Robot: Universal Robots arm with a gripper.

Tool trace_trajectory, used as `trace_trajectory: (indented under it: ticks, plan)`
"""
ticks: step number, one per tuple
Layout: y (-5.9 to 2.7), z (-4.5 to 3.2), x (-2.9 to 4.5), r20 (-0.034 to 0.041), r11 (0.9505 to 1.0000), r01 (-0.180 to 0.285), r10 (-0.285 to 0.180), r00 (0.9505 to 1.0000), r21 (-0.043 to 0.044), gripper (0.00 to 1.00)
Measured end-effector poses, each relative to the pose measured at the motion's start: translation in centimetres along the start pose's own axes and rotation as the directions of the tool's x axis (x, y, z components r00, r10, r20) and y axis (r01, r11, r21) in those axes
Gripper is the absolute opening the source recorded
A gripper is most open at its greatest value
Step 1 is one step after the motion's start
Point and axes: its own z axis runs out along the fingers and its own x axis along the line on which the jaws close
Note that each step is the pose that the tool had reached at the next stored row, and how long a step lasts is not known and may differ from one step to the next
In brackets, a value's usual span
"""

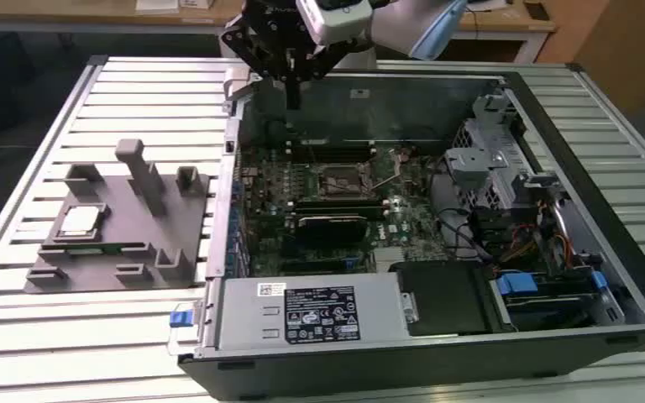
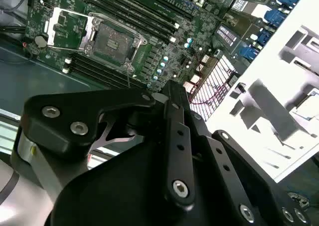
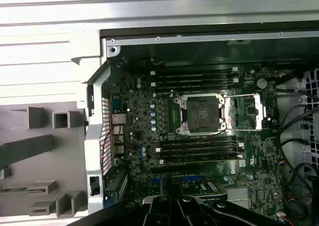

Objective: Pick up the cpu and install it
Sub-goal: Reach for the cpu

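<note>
**Gripper empty above the case, cpu lying on its tray**

In the exterior view the gripper point(image 1: 292, 101) hangs above the open computer case point(image 1: 435, 88), near its far wall. That puts it at roughly 11 o'clock from the processor socket point(image 1: 345, 178). Its fingers look pressed together with nothing between them. The second wrist view looks along the black linkages and leaves the tips hard to make out.

The cpu point(image 1: 80, 220) lies flat, silvery top up, in a recess of the grey tray point(image 1: 110, 264). The tray sits on the slatted table point(image 1: 132, 92), just beside the case wall at 9 o'clock from the case. The cpu is well apart from the gripper, at about 8 o'clock from it. Upright grey posts point(image 1: 144, 176) rise from the tray at about 1 o'clock from the cpu.

In the first wrist view the processor socket point(image 3: 202, 113) stands open as a bare dark square. Its metal load plate point(image 3: 244, 111) is swung out flat beside it, and memory slots point(image 3: 194, 77) run along both sides. In the exterior view the power supply point(image 1: 312, 315) lies at 6 o'clock from the processor socket.
</note>
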Motion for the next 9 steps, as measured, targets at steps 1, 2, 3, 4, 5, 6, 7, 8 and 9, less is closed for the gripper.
trace_trajectory:
  ticks: [1,2,3,4,5,6,7,8,9]
  plan:
    - [0.00,0.00,0.00,0.0000,1.0000,0.000,0.000,1.0000,0.0001,0.11]
    - [0.00,0.00,0.00,0.0001,1.0000,0.000,0.000,1.0000,0.0000,0.11]
    - [0.00,0.00,0.00,0.0000,1.0000,0.000,0.000,1.0000,0.0000,0.11]
    - [0.00,0.00,0.00,0.0000,1.0000,0.000,0.000,1.0000,0.0001,0.11]
    - [0.00,0.00,0.01,0.0000,1.0000,0.000,0.000,1.0000,0.0000,0.11]
    - [0.00,0.00,0.03,0.0000,1.0000,0.000,0.000,1.0000,0.0001,0.11]
    - [0.00,0.00,0.06,0.0000,1.0000,0.000,0.000,1.0000,0.0001,0.11]
    - [-0.01,0.00,0.10,0.0000,1.0000,0.000,0.000,1.0000,0.0001,0.11]
    - [-0.01,0.00,0.14,0.0000,1.0000,0.000,0.000,1.0000,0.0000,0.11]
